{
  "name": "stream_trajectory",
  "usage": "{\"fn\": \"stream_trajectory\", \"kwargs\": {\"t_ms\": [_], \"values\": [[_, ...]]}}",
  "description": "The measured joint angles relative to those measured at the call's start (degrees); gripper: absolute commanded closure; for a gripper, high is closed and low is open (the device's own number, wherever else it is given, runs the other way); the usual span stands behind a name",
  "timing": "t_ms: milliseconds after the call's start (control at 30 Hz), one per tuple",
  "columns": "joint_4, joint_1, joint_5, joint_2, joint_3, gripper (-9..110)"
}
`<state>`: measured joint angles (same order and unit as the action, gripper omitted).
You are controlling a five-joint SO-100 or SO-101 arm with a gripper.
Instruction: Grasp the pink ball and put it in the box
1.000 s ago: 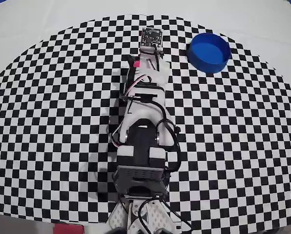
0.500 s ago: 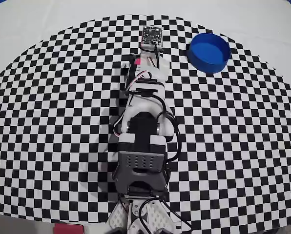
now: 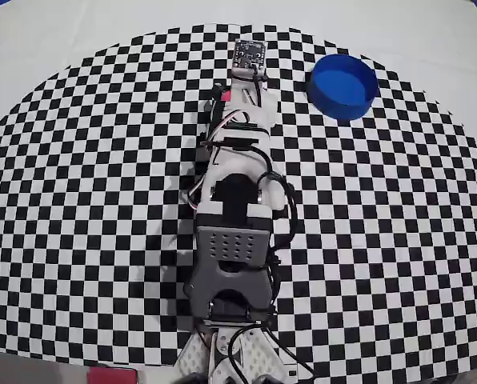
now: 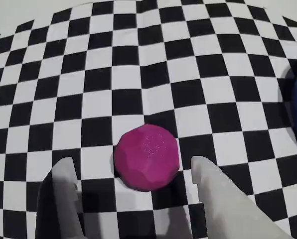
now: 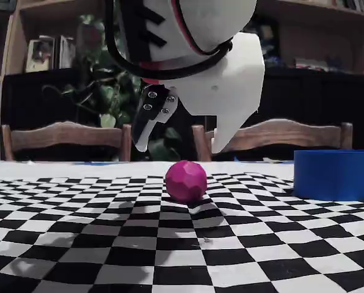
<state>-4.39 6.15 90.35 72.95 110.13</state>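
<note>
The approach step is in hand: the gripper (image 5: pixel 179 143) hangs part open above the pink ball (image 5: pixel 185 181), which rests on the checkered cloth at frame centre (the box (image 5: pixel 335 174) sits at right); next it should descend and close

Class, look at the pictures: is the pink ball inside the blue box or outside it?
Outside. The pink ball rests on the checkered cloth, beside the box, below the open gripper.

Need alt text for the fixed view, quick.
An open white gripper hangs above a pink ball resting on a black-and-white checkered table. A blue box sits at right; chairs and shelves stand behind.
</note>
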Motion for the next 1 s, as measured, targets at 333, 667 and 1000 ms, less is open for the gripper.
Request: {"fn": "stream_trajectory", "kwargs": {"t_ms": [333, 667, 1000], "values": [[0.0, 0.6, 0.0, -2.9, -3.2, 75], [0.0, 1.2, 0.0, -3.4, -3.4, 75], [0.0, 1.1, 0.0, -5.7, -5.7, 75]]}}
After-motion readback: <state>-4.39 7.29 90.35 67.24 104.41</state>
